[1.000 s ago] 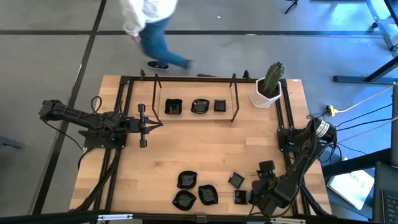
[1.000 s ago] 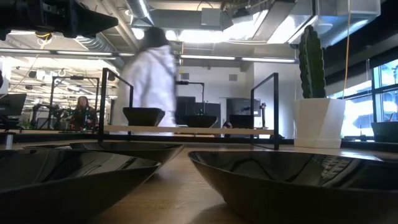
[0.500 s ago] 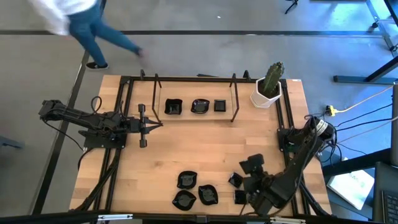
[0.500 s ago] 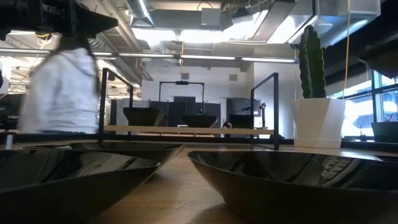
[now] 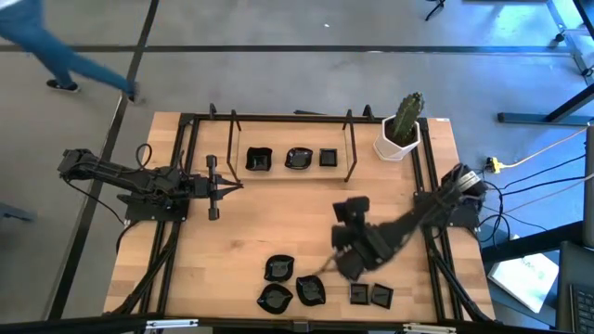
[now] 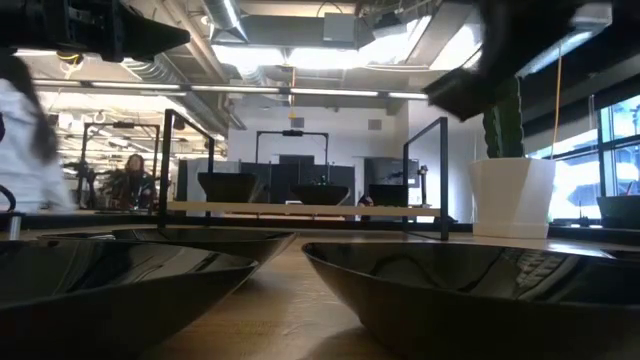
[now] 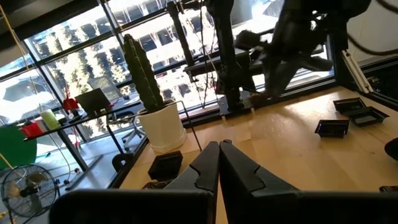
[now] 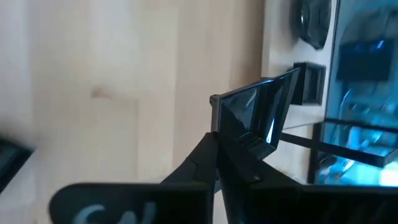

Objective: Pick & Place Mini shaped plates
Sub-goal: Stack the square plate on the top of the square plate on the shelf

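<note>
Several tiny glossy black plates lie flat near the table's near edge: wavy ones (image 5: 278, 269) (image 5: 310, 291) and square ones (image 5: 358, 294) (image 5: 381, 296). Three more sit on the rack's shelf (image 5: 290, 171) at the far side, among them a square one (image 5: 328, 158). My right gripper (image 5: 345, 264) hangs above the table's middle right, shut on a square plate (image 8: 258, 118). My left gripper (image 5: 232, 187) waits shut at the left, above the wood (image 7: 219, 149). Two plates (image 6: 130, 290) (image 6: 470, 300) fill the low view's foreground. My right gripper pinches the square plate between its two fingers (image 8: 214, 155), by the rim at one corner (image 8: 219, 134). The plate is lifted clear of the table and stands tilted on edge beyond the fingertips, its hollow side showing.
A white pot with a green cactus (image 5: 401, 130) stands at the far right corner. The rack's black wire uprights (image 5: 351, 148) rise at the far side. Bare wood (image 5: 278, 223) lies between rack and near plates. A person (image 5: 56, 56) walks beyond the far left corner.
My right gripper has swung up from the near right corner toward the table's middle, carrying a square plate that lay near the near edge; that plate is now lifted clear. Another square plate shows where the arm was. The person has walked leftward past the far edge.
</note>
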